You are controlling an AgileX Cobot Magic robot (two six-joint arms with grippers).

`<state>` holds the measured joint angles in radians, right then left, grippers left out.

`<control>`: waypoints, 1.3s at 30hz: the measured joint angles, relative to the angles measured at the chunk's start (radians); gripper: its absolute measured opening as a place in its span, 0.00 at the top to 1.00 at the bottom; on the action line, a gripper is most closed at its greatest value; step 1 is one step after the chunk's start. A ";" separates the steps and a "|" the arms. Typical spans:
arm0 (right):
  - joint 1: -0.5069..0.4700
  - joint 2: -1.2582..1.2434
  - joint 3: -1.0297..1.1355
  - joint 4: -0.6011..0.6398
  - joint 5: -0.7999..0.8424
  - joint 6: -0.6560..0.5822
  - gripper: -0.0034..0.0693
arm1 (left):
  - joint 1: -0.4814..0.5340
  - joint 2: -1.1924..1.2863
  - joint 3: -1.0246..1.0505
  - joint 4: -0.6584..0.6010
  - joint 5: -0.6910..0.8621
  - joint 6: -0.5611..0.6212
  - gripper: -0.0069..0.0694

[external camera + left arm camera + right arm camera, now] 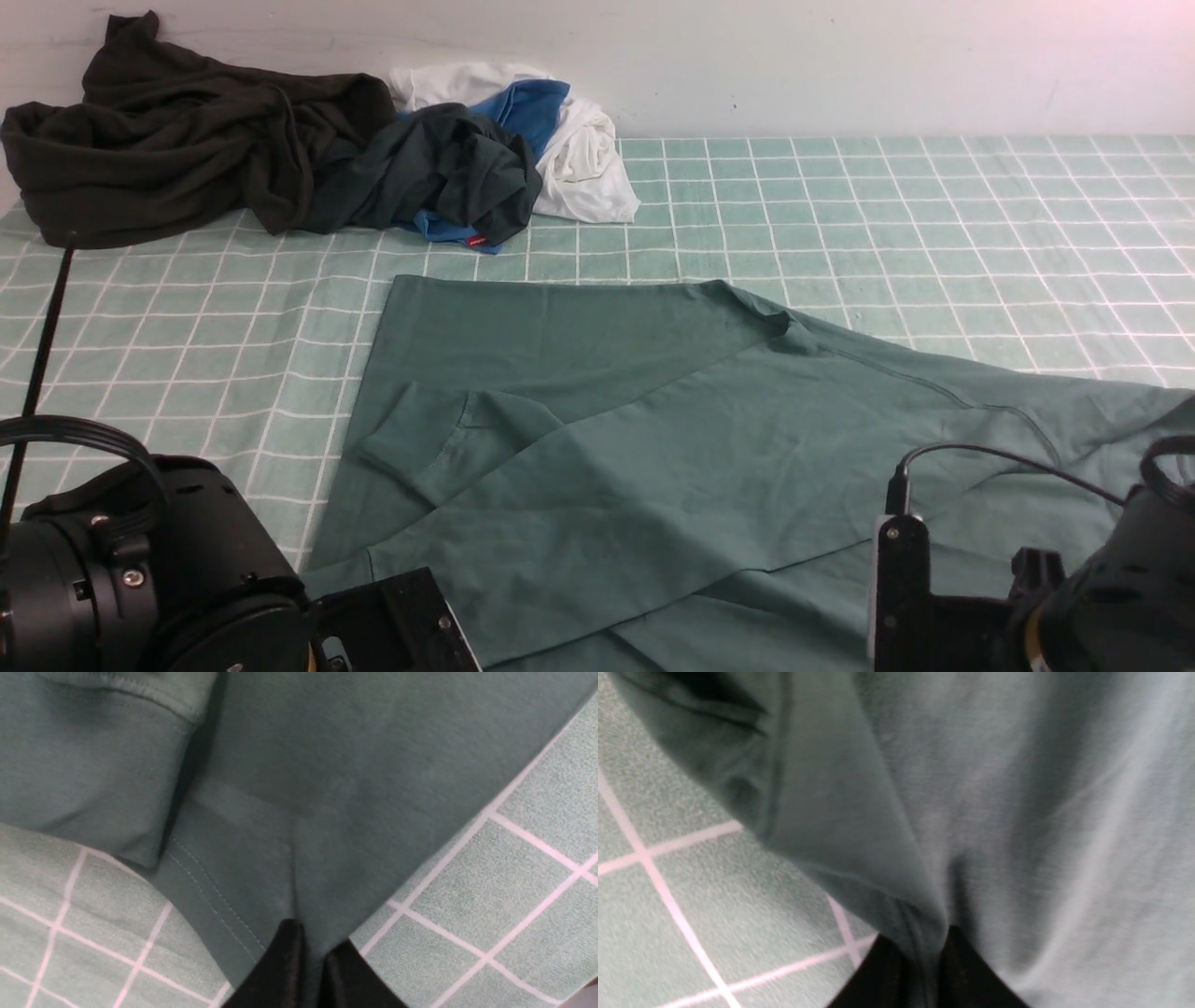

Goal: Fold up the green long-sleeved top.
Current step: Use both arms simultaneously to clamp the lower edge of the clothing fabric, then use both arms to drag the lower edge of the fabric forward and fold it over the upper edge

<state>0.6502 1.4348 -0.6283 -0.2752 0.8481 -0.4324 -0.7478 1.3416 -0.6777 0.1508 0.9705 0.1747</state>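
**Two grippers pinching the near part of one green top**

We are looking at one checked cloth, pale green with white lines, which is covering the table up to the white wall. On it, one green long-sleeved top is lying spread out in the near half. Its far edge is running across the middle of the cloth and its near part is reaching down between the two arms. One sleeve is lying folded over the body of the top on the left side.

In the far left corner, well apart from the top, we are counting three garments in one heap. The biggest is one dark olive-black garment. Beside it is lying one dark teal shirt, and one white garment is touching it on the right. Some blue fabric is showing between them; we cannot tell to which piece it belongs.

Two arms are showing at the near edge of the front view, the left arm and the right arm.

In the left wrist view the left gripper is pinching the top at a corner of its stitched hem. Its two black fingers are pressing together on the fabric, and a crease is running away from them. In the right wrist view, which is a little blurred, the right gripper is holding a fold of the top between its two fingers, and the fabric is gathering into wrinkles there.
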 joint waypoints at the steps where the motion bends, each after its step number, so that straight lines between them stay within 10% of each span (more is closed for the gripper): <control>1: -0.001 0.000 -0.055 -0.052 0.053 -0.023 0.93 | 0.021 0.000 -0.028 0.005 0.023 0.000 0.90; 7: -0.133 0.011 -0.290 -0.120 0.062 -0.048 0.93 | 0.203 0.016 -0.261 0.055 0.049 0.027 0.90; 23: -0.413 0.525 -0.910 0.174 -0.190 -0.250 0.92 | 0.524 0.682 -1.099 0.055 -0.008 0.181 0.87; 39: -0.399 0.677 -1.104 0.275 -0.046 0.204 0.43 | 0.577 0.902 -1.245 0.077 -0.142 -0.040 0.30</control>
<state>0.2510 2.1123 -1.7323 0.0000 0.8021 -0.2281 -0.1710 2.2436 -1.9222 0.2277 0.8287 0.1343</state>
